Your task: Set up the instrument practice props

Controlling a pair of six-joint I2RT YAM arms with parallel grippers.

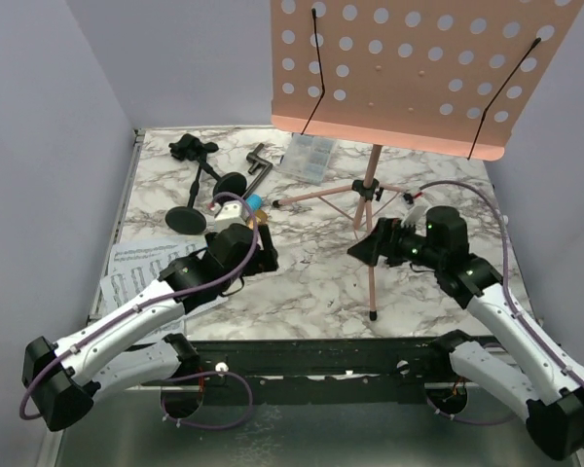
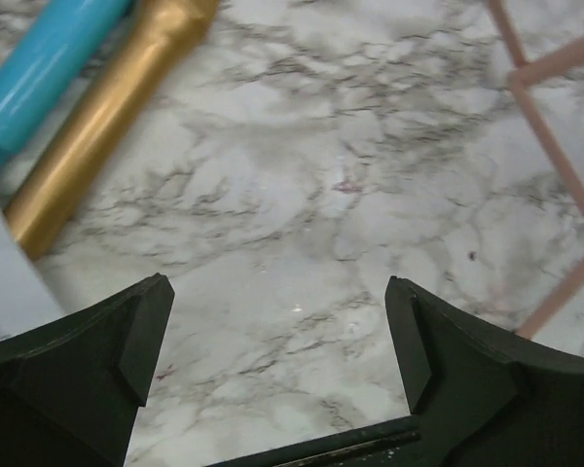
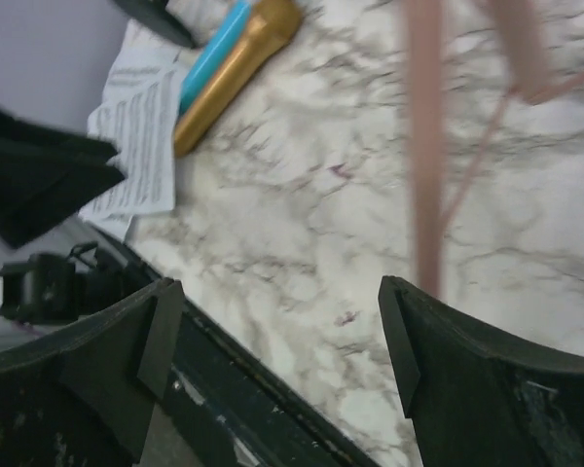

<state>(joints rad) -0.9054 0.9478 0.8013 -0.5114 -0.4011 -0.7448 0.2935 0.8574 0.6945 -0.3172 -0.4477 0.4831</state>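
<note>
The pink perforated music rack point(image 1: 409, 68) stands on its rose-gold tripod legs point(image 1: 370, 209) at the back of the marble table. The blue microphone point(image 2: 39, 68) and the gold microphone point(image 2: 107, 117) lie side by side to the left of the tripod. Two black round-based poles point(image 1: 190, 219) lie behind them. White music pages point(image 1: 136, 272) rest at the table's left edge. My left gripper point(image 2: 277, 331) is open over bare marble, just right of the microphones. My right gripper point(image 3: 273, 341) is open and empty beside the front tripod leg point(image 3: 426, 146).
A small clear plastic box point(image 1: 310, 156) sits at the back under the rack. A black clip point(image 1: 193, 148) and a grey fitting point(image 1: 258, 161) lie at the back left. The table's dark front rail point(image 3: 273, 389) runs in front of my right gripper.
</note>
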